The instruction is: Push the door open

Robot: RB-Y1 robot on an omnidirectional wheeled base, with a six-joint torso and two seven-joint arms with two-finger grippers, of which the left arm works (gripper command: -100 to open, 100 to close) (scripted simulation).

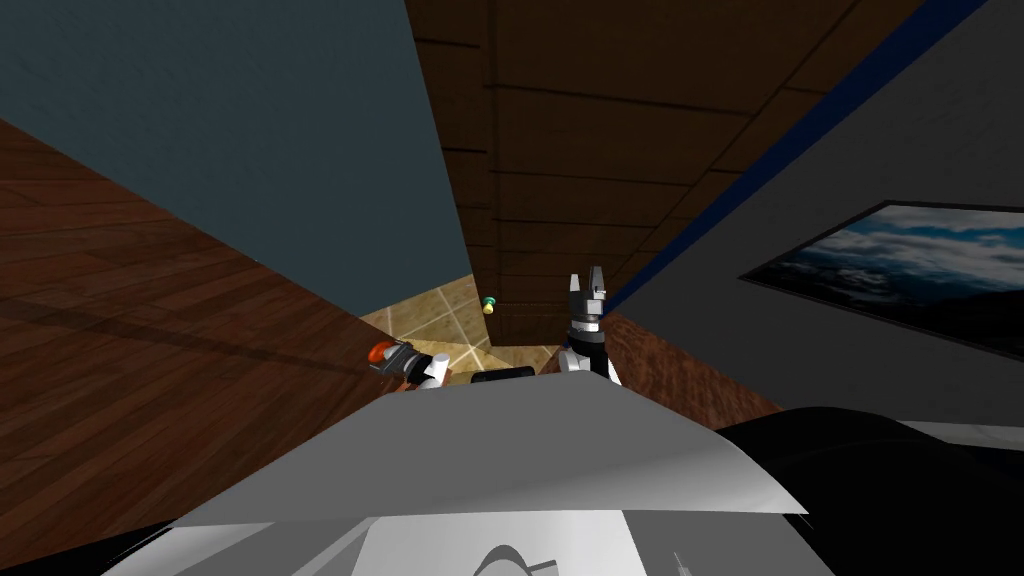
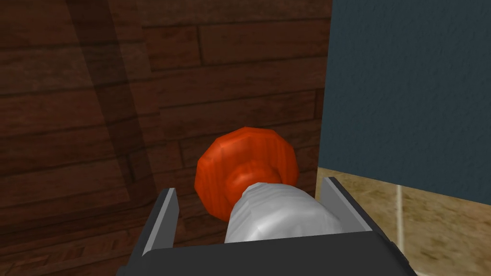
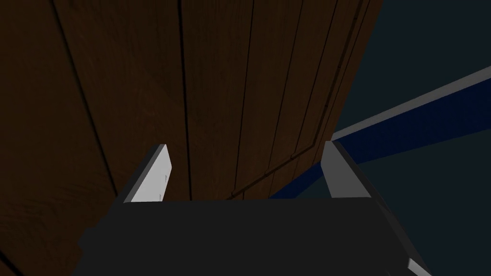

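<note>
The door is dark brown and panelled, straight ahead of me, with a small green-and-yellow knob low on its free edge. My right gripper points at the door's face, close to it, near the hinge side. In the right wrist view its fingers stand wide apart, open and empty, with the door's planks right behind them. My left gripper hangs low at the left, open. An orange disc on a grey stem lies between its fingers, with a gap to one finger.
A blue door frame strip runs along the door's right side. Beige tiled floor shows past the door's free edge. A blue-grey wall stands at the left and a grey wall with a framed picture at the right.
</note>
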